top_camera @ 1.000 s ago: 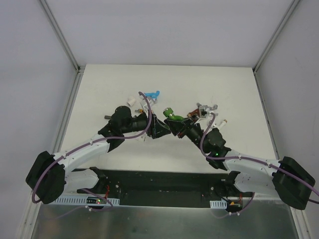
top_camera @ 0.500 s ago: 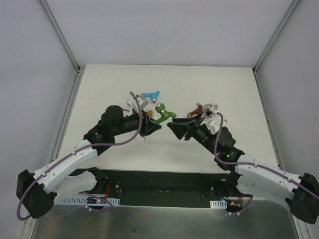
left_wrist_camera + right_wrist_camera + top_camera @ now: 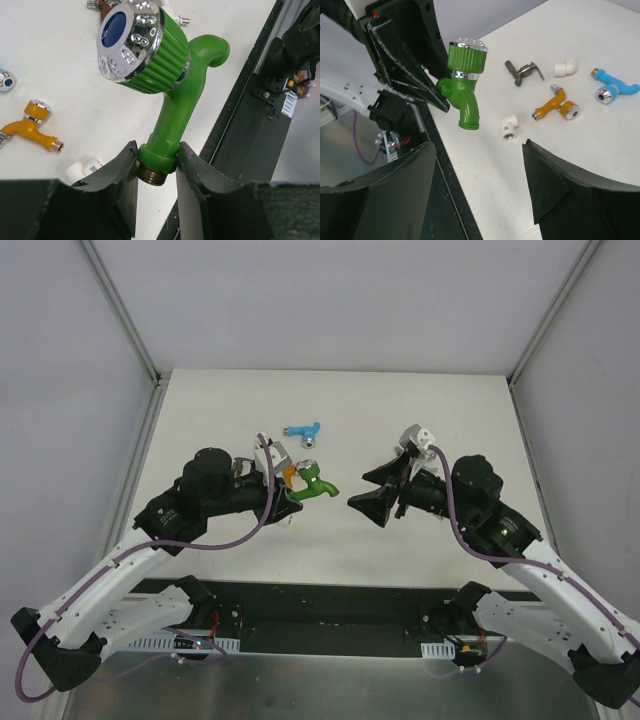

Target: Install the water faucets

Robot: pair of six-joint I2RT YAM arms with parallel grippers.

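Looking down from above: gripping the green faucet [image 3: 312, 486] with the left gripper [image 3: 294, 492], closed narrow on it, above the white table [image 3: 450, 410] near its middle and between the two arms. Facing that faucet from the right with the right gripper [image 3: 362, 503], spread wide, holding nothing and not touching it. Farther back, lying on the table, a blue faucet [image 3: 303, 430]; partly hidden by the left wrist, an orange faucet [image 3: 288, 475]. Seen from the left wrist: pinching the threaded brass end of the green faucet [image 3: 175, 85] between both black fingers [image 3: 122, 170], with the body rising away, a chrome-rimmed knob with a blue cap at the top and the spout curving right. Below on the table, the orange faucet [image 3: 32, 125] and, near it but apart, a white pipe fitting [image 3: 85, 167]. Seen from the right wrist: standing well apart, two black fingers [image 3: 395, 175] with only bare table between them. Beyond them, hanging off the table in the other arm's grip, the green faucet [image 3: 465, 90], knob up, spout down. Lying past it, a dark grey faucet [image 3: 525, 72], the orange and blue ones, and two white fittings.
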